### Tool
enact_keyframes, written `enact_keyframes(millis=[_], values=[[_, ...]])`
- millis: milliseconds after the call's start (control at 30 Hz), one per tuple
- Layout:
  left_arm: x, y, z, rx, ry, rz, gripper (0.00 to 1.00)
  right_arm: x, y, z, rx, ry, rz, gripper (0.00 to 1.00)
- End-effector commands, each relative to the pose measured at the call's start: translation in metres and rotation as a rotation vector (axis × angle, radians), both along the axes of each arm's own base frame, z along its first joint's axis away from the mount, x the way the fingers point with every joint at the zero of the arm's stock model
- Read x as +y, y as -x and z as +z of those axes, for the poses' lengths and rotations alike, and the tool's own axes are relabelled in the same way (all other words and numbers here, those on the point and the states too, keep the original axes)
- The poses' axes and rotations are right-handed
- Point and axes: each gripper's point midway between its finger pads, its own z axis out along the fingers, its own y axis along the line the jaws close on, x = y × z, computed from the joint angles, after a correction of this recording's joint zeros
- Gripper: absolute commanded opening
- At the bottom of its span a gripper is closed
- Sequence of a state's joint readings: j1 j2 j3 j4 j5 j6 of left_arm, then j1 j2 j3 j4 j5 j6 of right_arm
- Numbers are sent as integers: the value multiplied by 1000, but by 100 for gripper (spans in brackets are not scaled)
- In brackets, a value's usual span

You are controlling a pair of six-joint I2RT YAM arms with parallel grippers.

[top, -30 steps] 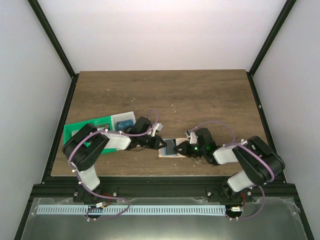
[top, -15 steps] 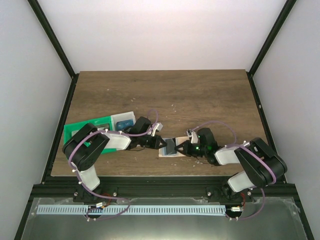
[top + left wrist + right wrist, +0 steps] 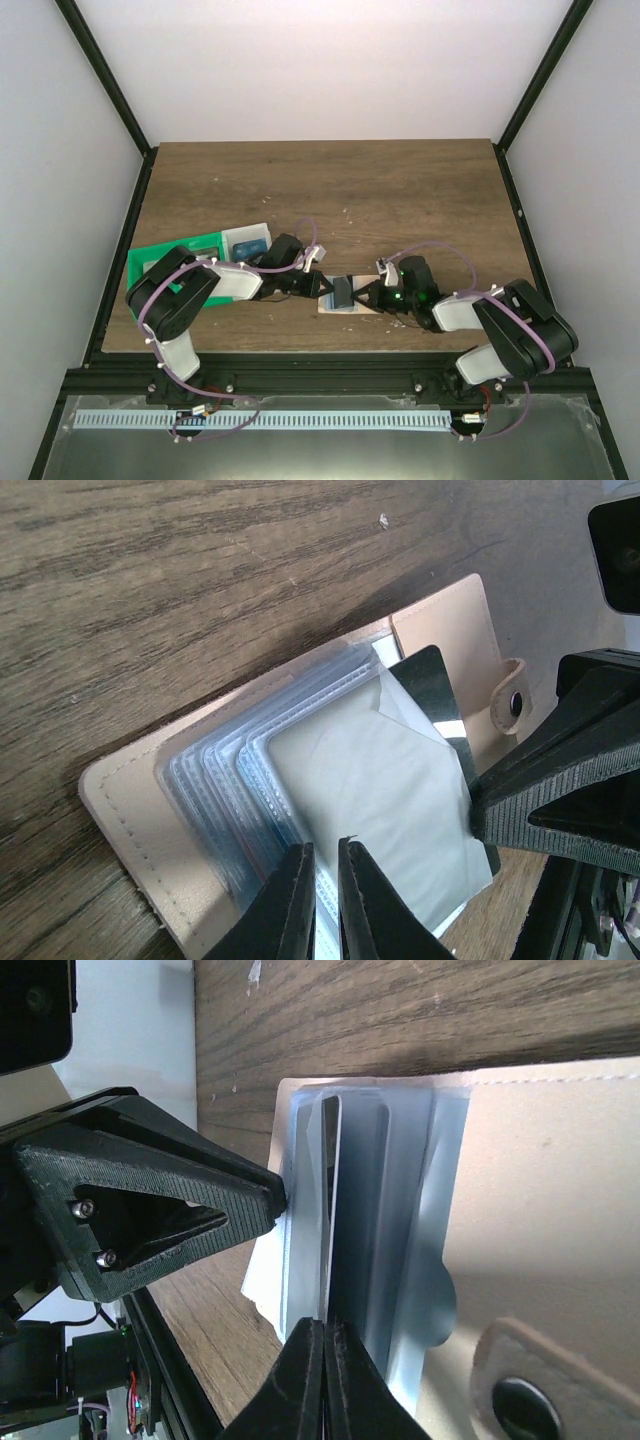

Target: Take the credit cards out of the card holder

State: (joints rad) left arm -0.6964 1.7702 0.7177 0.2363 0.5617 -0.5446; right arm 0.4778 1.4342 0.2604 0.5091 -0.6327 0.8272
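Card holder [image 3: 338,297] lies open at lower centre — left tool [image 3: 322,858], nearly closed, pinches its clear sleeves [image 3: 225,770]; right tool [image 3: 322,1330] is clamped tight on the edge of a dark card [image 3: 428,685].

1. I'd call this a robotics lab cell: bare white walls [image 3: 320,70] held in black frame posts [image 3: 104,75].
2. My left arm [image 3: 180,290] and right arm [image 3: 515,325] are bolted to a dark metal rail [image 3: 320,372] at the edge of a wood-grain table [image 3: 330,185].
3. Purple cables [image 3: 440,247] loop along them.
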Motion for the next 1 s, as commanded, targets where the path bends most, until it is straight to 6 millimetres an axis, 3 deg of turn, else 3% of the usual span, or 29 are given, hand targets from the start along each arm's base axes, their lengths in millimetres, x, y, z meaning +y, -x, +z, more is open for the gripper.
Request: enact_keyframes(millis=[0, 433, 533, 633, 967], values=[[11, 3, -25, 22, -82, 16, 10, -7, 0, -3, 4, 13, -15, 1], [12, -1, -23, 17, -83, 37, 10, -11, 6, -13, 36, 12, -8, 0], [12, -1, -24, 17, -88, 36, 10, -10, 3, -11, 37, 3, -11, 10], [11, -2, -24, 16, -87, 35, 10, -9, 2, -8, 33, -9, -8, 1], [8, -5, -22, 12, -84, 33, 11, -16, 2, -4, 30, -26, -27, 0]])
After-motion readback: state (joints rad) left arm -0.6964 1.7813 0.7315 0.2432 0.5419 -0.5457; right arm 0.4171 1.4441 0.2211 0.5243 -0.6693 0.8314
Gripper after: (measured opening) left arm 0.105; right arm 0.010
